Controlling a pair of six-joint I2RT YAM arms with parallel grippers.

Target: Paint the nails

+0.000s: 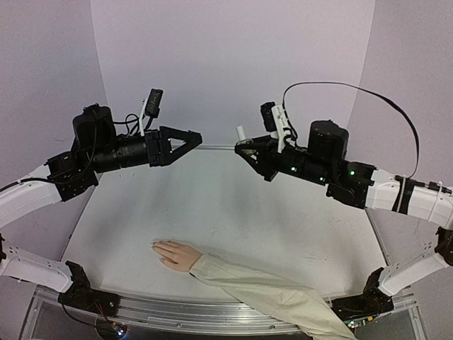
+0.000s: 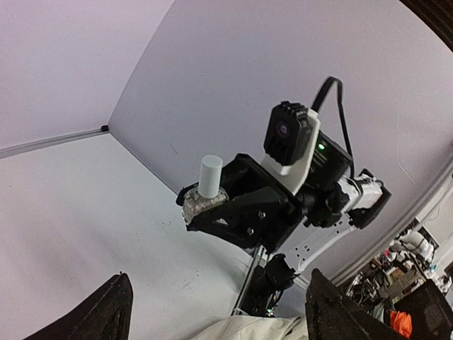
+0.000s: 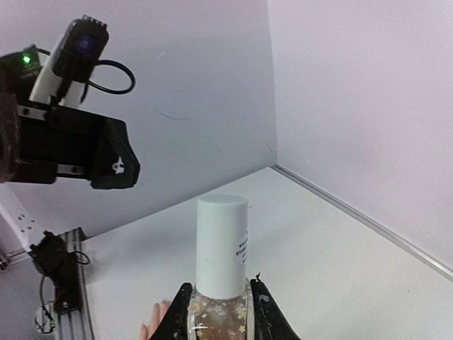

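Observation:
The pale mannequin hand (image 1: 177, 254) lies palm down near the table's front edge, its beige sleeve (image 1: 262, 292) trailing right. Its nails (image 1: 156, 245) point left and barely differ from the skin. My right gripper (image 1: 244, 149) is raised above the table and shut on a small clear nail polish bottle (image 3: 221, 255) with a white cap (image 1: 241, 132), held upright. The bottle also shows in the left wrist view (image 2: 209, 188). My left gripper (image 1: 192, 138) is open and empty, raised at the same height, facing the bottle with a gap between them.
The white table (image 1: 233, 205) has lilac walls behind and at both sides. A metal rail (image 1: 184, 312) runs along the front edge. The mannequin's fingertips (image 3: 152, 324) show just left of the bottle in the right wrist view.

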